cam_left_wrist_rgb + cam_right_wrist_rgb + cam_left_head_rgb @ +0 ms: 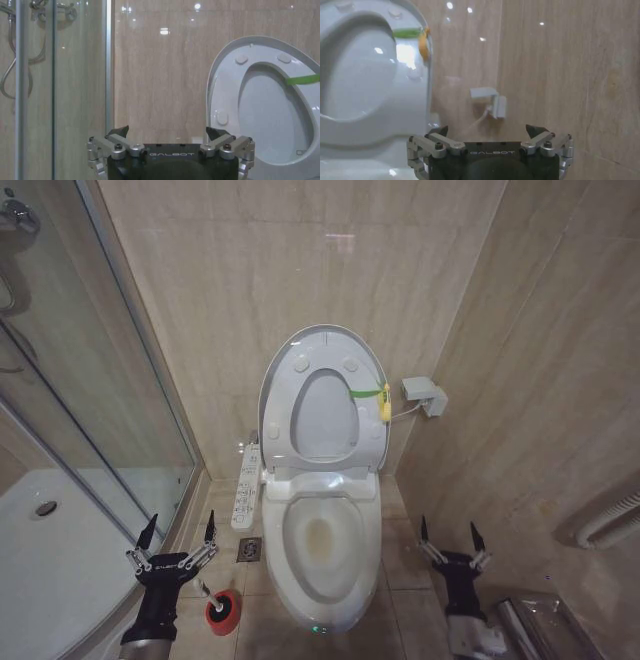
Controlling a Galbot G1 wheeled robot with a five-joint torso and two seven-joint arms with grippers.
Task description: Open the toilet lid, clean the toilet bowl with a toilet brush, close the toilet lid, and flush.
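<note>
The toilet lid [325,415] stands raised against the back wall, with the white seat ring [280,420] up in front of it. Below, the toilet bowl [322,545] lies uncovered, a yellowish stain at its bottom. The toilet brush [203,585] stands in its red cup holder [222,613] on the floor left of the bowl. My left gripper [180,532] hangs open just above and left of the brush, holding nothing. My right gripper [452,532] is open too, right of the bowl. The wrist views show the left gripper [167,131], the right gripper [487,129] and the raised lid [270,112] [360,75].
A glass shower enclosure [90,380] and its white tray [60,570] close off the left. A control panel [245,485] sits on the toilet's left side, with a floor drain [250,550] below it. A white wall box [422,395] with a cable hangs right of the lid.
</note>
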